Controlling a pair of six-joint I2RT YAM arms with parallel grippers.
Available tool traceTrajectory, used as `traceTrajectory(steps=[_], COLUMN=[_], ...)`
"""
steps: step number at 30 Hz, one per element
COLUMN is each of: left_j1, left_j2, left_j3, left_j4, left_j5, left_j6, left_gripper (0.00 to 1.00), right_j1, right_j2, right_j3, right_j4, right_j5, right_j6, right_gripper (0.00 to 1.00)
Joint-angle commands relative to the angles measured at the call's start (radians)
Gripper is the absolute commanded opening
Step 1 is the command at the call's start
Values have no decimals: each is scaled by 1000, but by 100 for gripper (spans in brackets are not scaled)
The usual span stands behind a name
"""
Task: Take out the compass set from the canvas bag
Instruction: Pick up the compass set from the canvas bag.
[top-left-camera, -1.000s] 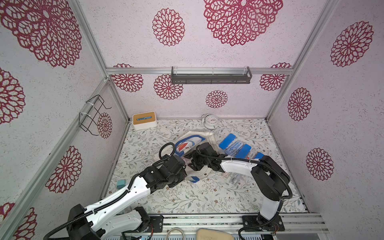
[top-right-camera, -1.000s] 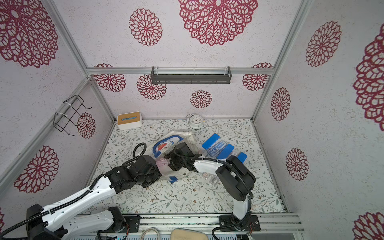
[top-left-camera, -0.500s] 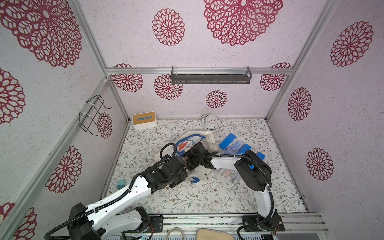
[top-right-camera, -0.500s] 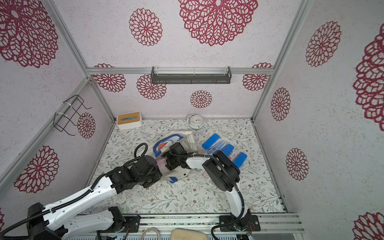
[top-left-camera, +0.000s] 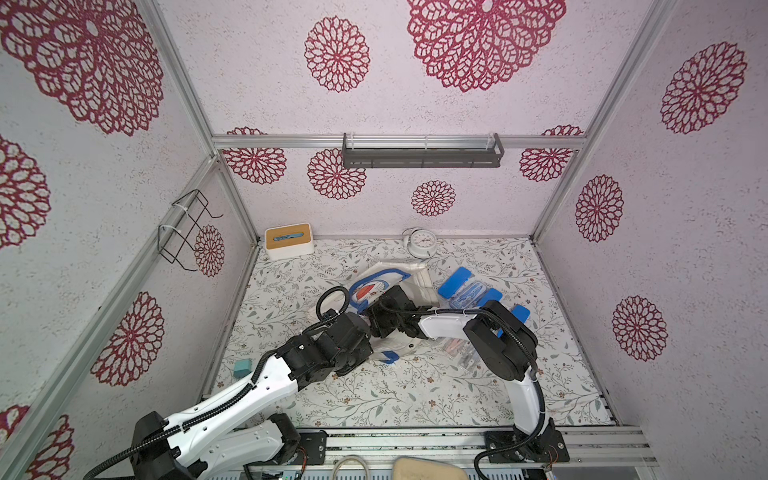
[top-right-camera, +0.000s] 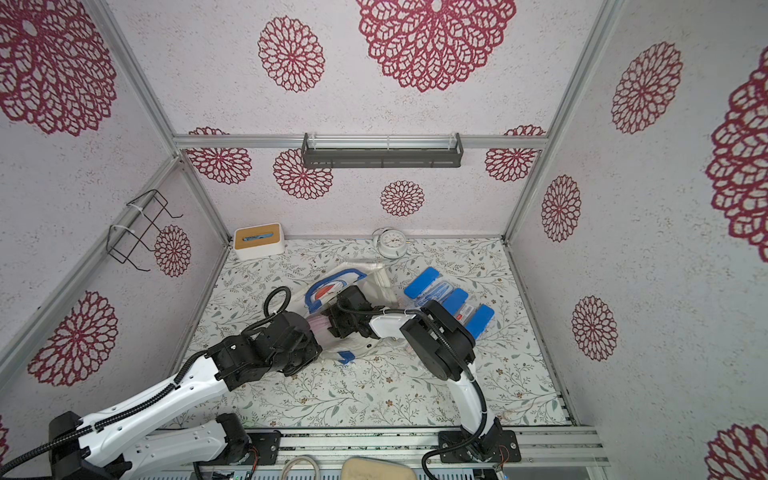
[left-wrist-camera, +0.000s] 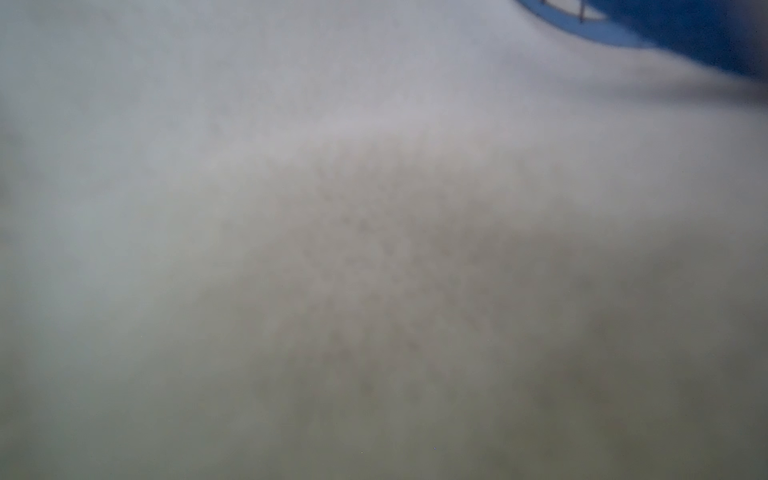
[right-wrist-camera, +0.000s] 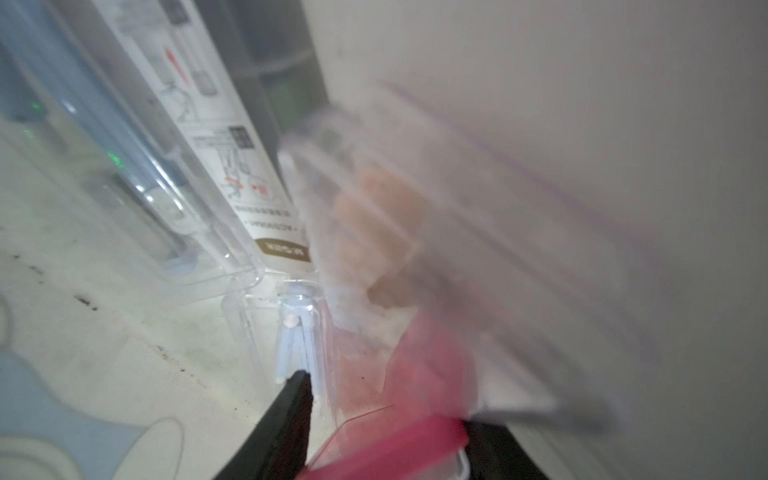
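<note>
Your compass set (right-wrist-camera: 199, 174) in the canvas bag (top-left-camera: 419, 276) looks rigid, light, slick — pinch its 2 long edges. Left gripper (top-left-camera: 361, 332) clenched; right gripper (right-wrist-camera: 395, 407) straddles a pink-lidded case (right-wrist-camera: 386, 444) — hold unclear.

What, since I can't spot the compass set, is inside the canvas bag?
Inside the canvas bag show a clear case with a printed sheet and a pink-lidded case. Cloth hides the rest.

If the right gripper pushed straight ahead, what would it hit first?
Likely the pink-edged clear case, lying between the jaws of the right gripper inside the canvas bag; blur leaves depth unclear.
</note>
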Motion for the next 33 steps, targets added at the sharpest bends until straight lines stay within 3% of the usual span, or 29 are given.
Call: traceTrajectory(steps=[1,17,25,33], left_j1=[-11,26,94,187], left_j2=[-24,-33,-8,33], left_j3=[-13,-4,25,39], left_j4=[1,-2,-9,10], left_j5=[2,-36,-13,41], left_j6=[-24,-36,11,58], left_gripper=[0,0,0,0], right_j1=[5,-45,-167,-341], right_j2=[-78,-382,-653,-909], right_j3=[-17,-181,-381,-402], right_j4=[36,-106,-219,-417], right_j5=[29,30,18,-49], right_j6=[-27,-197,-309,-437], right_gripper=[33,33,33,33])
